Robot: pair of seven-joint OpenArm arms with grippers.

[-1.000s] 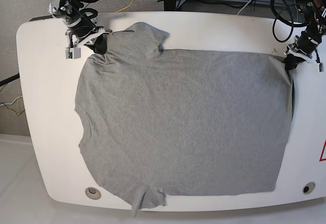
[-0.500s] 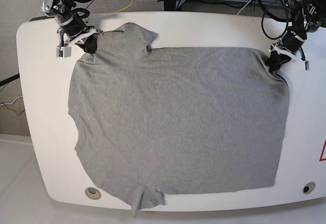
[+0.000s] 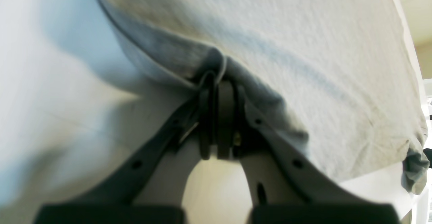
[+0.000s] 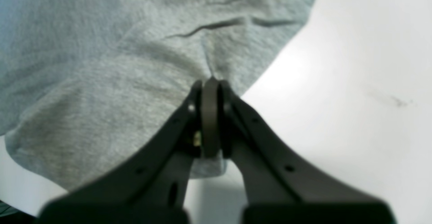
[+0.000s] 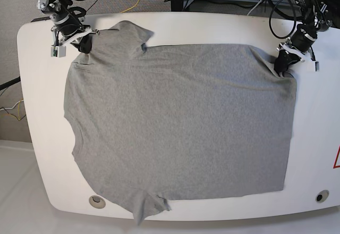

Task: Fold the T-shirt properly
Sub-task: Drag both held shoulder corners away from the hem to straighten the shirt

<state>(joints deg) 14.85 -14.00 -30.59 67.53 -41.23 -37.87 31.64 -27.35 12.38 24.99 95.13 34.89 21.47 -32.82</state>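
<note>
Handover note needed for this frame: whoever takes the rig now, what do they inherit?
Left gripper: shut on the T-shirt, pinching its far hem corner; wrist view shows cloth bunched between the fingers.
Right gripper: shut on the T-shirt at the shoulder beside the far sleeve.
T-shirt: spread flat across the white table, collar toward the right arm's side, near sleeve hanging over the front edge.
Done: both far corners gripped, cloth spread out.
Left: no fold made yet; all folding remains.
</note>
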